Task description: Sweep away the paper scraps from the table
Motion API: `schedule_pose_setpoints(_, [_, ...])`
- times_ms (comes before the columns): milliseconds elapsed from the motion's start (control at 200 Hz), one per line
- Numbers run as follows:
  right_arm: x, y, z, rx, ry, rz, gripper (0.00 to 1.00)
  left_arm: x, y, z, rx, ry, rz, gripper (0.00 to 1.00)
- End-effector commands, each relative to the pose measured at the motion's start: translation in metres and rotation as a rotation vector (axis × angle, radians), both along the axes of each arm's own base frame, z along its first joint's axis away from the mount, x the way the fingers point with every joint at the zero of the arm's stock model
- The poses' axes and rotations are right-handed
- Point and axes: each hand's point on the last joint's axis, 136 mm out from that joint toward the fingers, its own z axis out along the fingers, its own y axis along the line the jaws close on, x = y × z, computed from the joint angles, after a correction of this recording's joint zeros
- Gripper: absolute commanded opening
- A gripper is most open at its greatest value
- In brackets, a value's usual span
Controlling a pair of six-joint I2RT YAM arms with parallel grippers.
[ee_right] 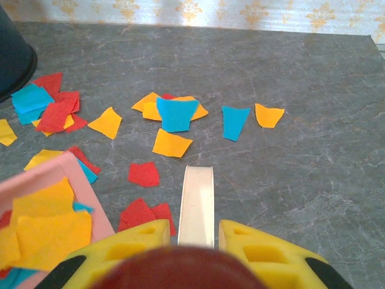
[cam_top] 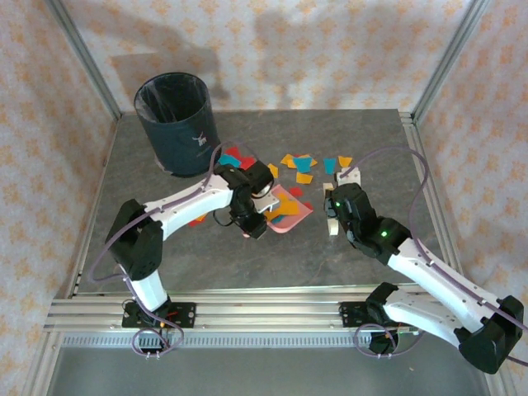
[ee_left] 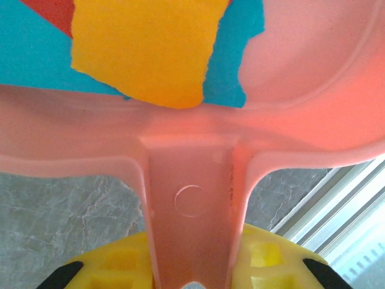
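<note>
Some paper scraps (ee_left: 144,48) inside pink dustpan (ee_left: 301,72), handle gripped by left end effector (ee_left: 192,274); white strip (ee_right: 197,198) pinched in right end effector (ee_right: 196,238); near tabletop (cam_top: 280,264) bare.

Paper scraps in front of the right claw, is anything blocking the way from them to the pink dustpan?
Nothing visible does. Between the loose paper scraps and the dustpan lie only bare table and a few more scraps; the bin stands far off to the left.

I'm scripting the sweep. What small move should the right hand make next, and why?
Probably swing the right hand leftward so its cream strip pushes the nearest red paper scraps toward the pink dustpan; the left hand holds its handle, some scraps already inside, many loose on the table.
</note>
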Motion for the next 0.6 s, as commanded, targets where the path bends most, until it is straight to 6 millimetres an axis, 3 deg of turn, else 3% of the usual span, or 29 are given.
schedule_pose_setpoints(0, [0.002, -0.007, 0.007, 0.019, -0.029, -0.044, 0.00, 0.014, -0.010, 0.027, -0.093, -0.072, 0.060, 0.00])
schedule_pose_setpoints(595, [0.006, 0.015, 0.002, 0.060, -0.002, 0.038, 0.00, 0.081, 0.016, 0.128, -0.183, -0.306, 0.281, 0.00])
